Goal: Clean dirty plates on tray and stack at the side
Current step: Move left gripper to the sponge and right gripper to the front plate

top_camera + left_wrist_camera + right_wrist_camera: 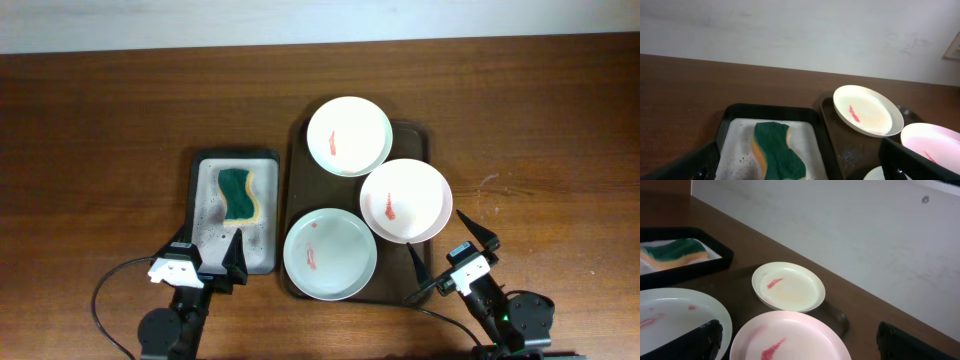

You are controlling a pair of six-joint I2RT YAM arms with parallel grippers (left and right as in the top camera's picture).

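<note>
A large dark brown rectangular tray sat mid-tabletop, carrying three dishes: a round white plate at its far end, a round pale pink plate nearer and to the right, reaching past the right rim, and a round pale mint plate at the near left. Just beside it, to the left, lay a smaller black-rimmed tray with a green-and-yellow sponge in its far half. The left claw stood at that smaller tray's near edge, the right claw by the large tray's near right corner.
</note>
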